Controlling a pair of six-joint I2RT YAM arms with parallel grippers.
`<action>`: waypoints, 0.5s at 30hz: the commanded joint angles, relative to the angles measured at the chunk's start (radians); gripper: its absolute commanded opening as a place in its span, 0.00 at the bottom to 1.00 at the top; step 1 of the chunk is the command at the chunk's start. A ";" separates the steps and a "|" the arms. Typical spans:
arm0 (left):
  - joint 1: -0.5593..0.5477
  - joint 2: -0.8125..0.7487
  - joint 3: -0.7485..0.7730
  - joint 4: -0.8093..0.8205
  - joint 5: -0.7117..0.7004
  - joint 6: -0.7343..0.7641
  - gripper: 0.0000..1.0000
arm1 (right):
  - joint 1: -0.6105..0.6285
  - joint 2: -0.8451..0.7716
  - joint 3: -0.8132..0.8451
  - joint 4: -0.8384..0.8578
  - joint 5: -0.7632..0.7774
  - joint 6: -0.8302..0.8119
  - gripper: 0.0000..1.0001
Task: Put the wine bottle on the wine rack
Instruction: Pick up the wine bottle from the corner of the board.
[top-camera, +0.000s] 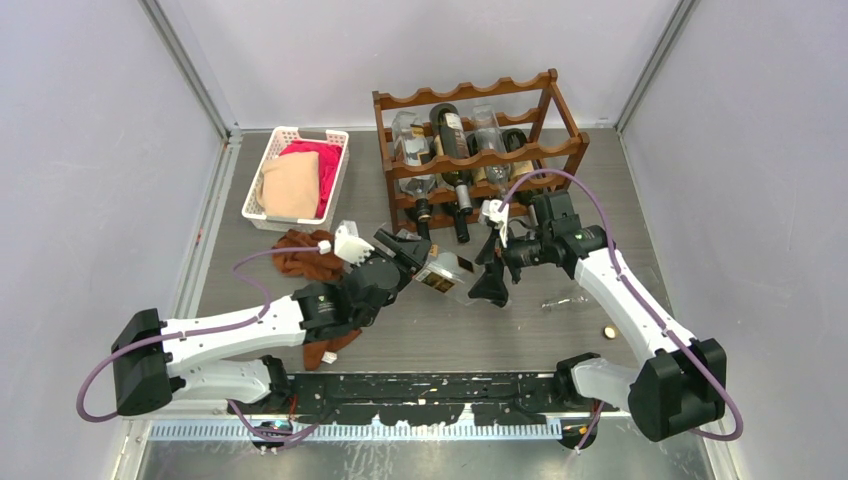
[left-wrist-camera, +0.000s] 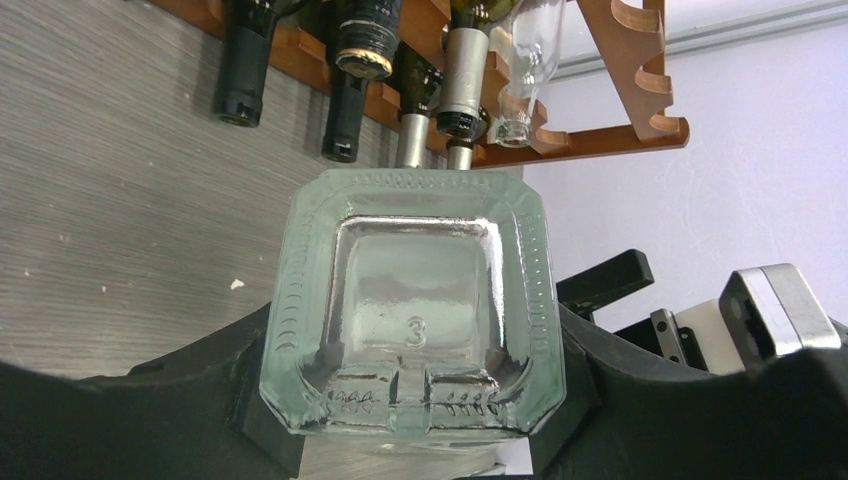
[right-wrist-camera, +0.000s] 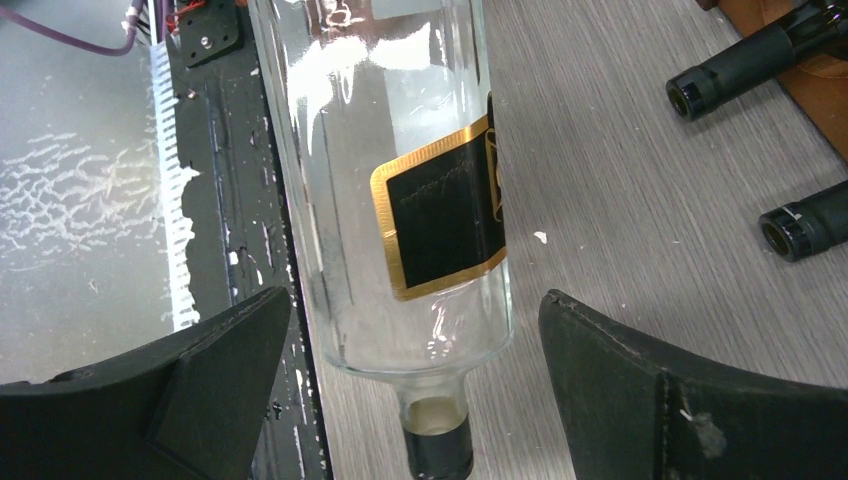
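Note:
A clear square wine bottle (top-camera: 447, 274) with a black and gold label lies on its side between my two grippers. My left gripper (top-camera: 408, 262) is shut on its base end; in the left wrist view the square glass base (left-wrist-camera: 410, 310) sits clamped between my fingers (left-wrist-camera: 230, 400). My right gripper (top-camera: 490, 283) is open, its jaws standing wide on either side of the bottle's shoulder and dark-capped neck (right-wrist-camera: 437, 445), touching neither. The dark reddish-brown wine rack (top-camera: 470, 150) stands behind, holding several bottles; it also shows in the left wrist view (left-wrist-camera: 620, 130).
A white plastic basket (top-camera: 262, 185) with pink and tan cloths stands at the back left. A brown cloth (top-camera: 305, 250) lies by my left arm. A small cork (top-camera: 607, 331) lies at the right. Necks of racked bottles (right-wrist-camera: 740, 62) stick out toward the front.

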 joint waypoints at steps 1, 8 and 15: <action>-0.004 -0.059 0.044 0.199 -0.013 -0.075 0.00 | 0.006 -0.002 0.003 -0.028 -0.061 -0.114 1.00; -0.003 -0.075 0.016 0.223 -0.005 -0.108 0.00 | 0.015 0.008 -0.013 -0.064 -0.133 -0.197 1.00; 0.005 -0.084 -0.016 0.250 0.001 -0.166 0.00 | 0.026 0.005 -0.046 0.068 -0.087 -0.072 0.99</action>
